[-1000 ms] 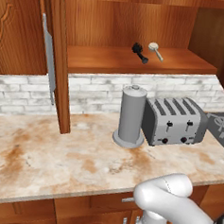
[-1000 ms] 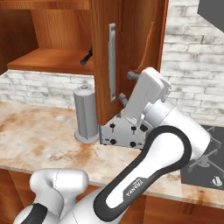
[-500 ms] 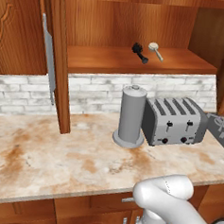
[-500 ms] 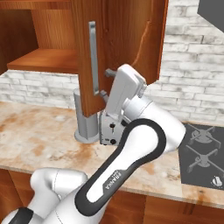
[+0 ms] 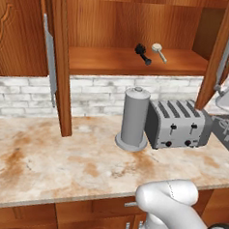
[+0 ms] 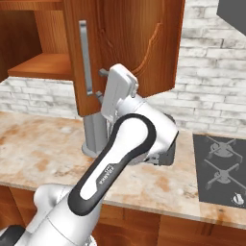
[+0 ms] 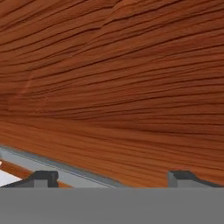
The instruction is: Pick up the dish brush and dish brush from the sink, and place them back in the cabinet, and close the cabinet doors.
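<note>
Both dish brushes lie on the cabinet shelf (image 5: 105,62): a stubby black one (image 5: 142,53) and a cream-headed one with a thin handle (image 5: 159,51). The right cabinet door (image 6: 129,43) stands partly swung in, its silver bar handle (image 6: 83,62) on the near edge. My gripper (image 6: 100,84) is open, its fingers against the door's outer face beside the handle. In the hand view the gripper (image 7: 113,178) is close to the wood grain of the door (image 7: 113,87), with the handle (image 7: 52,165) low on the left. The left door (image 5: 56,64) stands open, edge-on. The sink is out of view.
A grey cylinder canister (image 5: 134,119) and a silver toaster (image 5: 179,123) stand on the marble counter (image 5: 45,160) under the cabinet. A dark cooktop (image 6: 221,163) lies to the right. White brick backsplash runs behind.
The right cabinet door has swung steadily toward shut, with my open gripper following against its outer face. The brushes have not moved.
</note>
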### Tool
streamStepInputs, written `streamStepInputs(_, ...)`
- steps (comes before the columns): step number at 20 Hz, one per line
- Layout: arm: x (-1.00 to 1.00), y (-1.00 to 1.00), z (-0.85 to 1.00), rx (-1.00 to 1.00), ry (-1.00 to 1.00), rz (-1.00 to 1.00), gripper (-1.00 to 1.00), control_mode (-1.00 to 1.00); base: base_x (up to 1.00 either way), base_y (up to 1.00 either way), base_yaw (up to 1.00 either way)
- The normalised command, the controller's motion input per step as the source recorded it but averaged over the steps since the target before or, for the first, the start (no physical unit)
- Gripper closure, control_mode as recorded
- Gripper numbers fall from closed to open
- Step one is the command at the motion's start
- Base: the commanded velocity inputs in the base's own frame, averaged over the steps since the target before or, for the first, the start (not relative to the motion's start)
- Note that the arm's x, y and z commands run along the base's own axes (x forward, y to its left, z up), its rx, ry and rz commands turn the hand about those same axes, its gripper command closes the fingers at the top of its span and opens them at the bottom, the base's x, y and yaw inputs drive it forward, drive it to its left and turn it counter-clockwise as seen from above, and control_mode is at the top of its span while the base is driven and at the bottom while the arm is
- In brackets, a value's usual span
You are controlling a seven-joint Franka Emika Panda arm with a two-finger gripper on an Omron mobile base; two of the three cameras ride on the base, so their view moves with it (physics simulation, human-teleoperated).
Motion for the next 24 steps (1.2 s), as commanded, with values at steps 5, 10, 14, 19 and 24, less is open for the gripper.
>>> streamStepInputs(5, 0.7, 0.29, -0.01, 0.0, 0.0, 0.0, -1.0, -1.0, 0.0, 0.0, 0.0)
streamStepInputs(10, 0.64, 0.35, 0.0, 0.0, 0.01, 0.0, -1.0, -1.0, 0.0, 0.0, 0.0)
streamStepInputs(14, 0.42, 0.33, 0.0, 0.0, 0.1, -0.06, -1.0, -1.0, 0.0, 0.0, 0.0)
streamStepInputs(19, 0.39, 0.31, 0.0, -0.04, 0.14, -0.16, -1.0, -1.0, 0.0, 0.0, 0.0)
streamStepInputs(24, 0.53, 0.46, 0.0, -0.07, 0.11, -0.2, -1.0, -1.0, 0.0, 0.0, 0.0)
